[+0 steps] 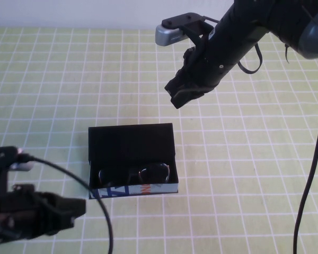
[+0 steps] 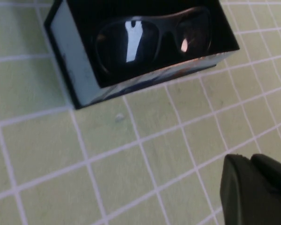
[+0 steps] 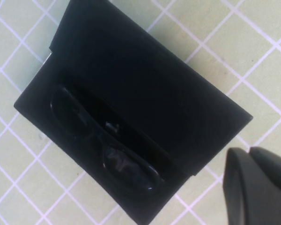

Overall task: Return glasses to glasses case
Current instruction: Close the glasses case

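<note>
While you look down from the high view, you see the case (image 1: 131, 159) just below the frame's centre on the green gridded tabletop (image 1: 244, 174), its flap laid open toward the top of the frame. You find the glasses (image 1: 135, 173) already inside, lying along the case's lower edge, lenses up, just behind the blue-white patterned side. Their frame sits within the case walls; no part sticks over the rim.

Your right end effector (image 1: 178, 95) hangs in the upper middle of the frame, above and apart from the case's upper right corner, its fingers pressed together and holding nothing. Bare tabletop lies between it and the flap edge.

Your left end effector (image 1: 74, 209) sits in the lower left corner, near the tabletop, its tip just beside the case's lower left corner without touching; it stands closed. Its cable (image 1: 103, 211) curves past that corner.

Open tabletop surrounds the case on the right, above and at upper left.
</note>
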